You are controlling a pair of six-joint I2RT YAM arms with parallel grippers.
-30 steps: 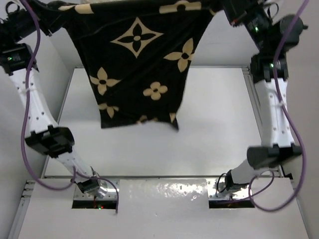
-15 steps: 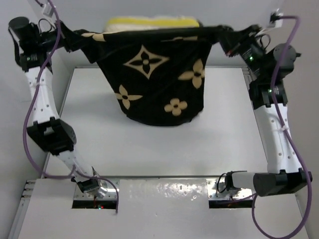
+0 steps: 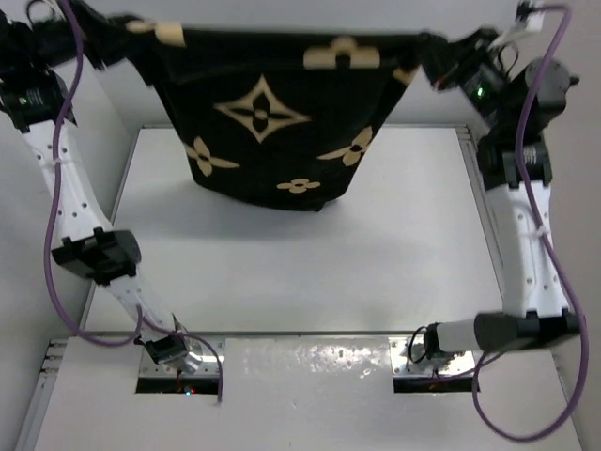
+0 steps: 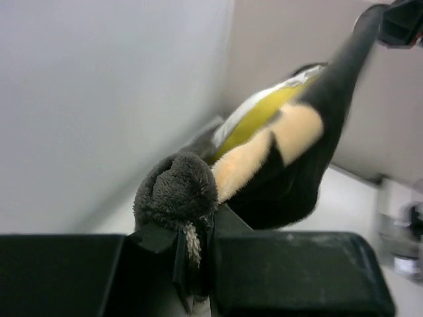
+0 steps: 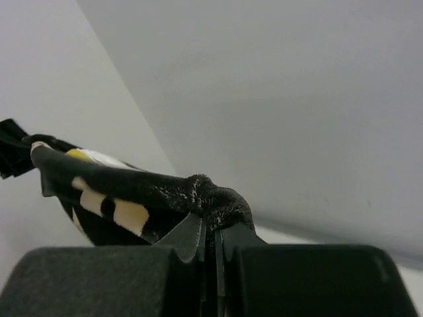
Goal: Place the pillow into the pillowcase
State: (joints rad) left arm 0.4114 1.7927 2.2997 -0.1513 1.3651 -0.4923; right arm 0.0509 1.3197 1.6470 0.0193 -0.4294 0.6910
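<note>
The black pillowcase (image 3: 272, 122) with tan flowers hangs stretched between both grippers above the table's far half. Its bottom bulges and hangs above the white table (image 3: 300, 282). My left gripper (image 3: 124, 39) is shut on the case's upper left corner, and fabric is bunched between its jaws (image 4: 195, 228). My right gripper (image 3: 427, 54) is shut on the upper right corner (image 5: 215, 231). The pillow sits inside the case. Only its yellow band and a white strip show at the mouth (image 4: 258, 115), (image 5: 86, 156). From above the pillow is hidden.
White walls close in the table on the left (image 3: 103, 132) and right (image 3: 573, 188). Both arms stand tall along the side edges, with purple cables (image 3: 56, 244) looping off them. The arm bases (image 3: 178, 357) sit at the near edge.
Both grippers have risen with the case after a dip half a second ago. The pillow's yellow edge that showed above the mouth is now hidden from above. The case's bottom hangs higher.
</note>
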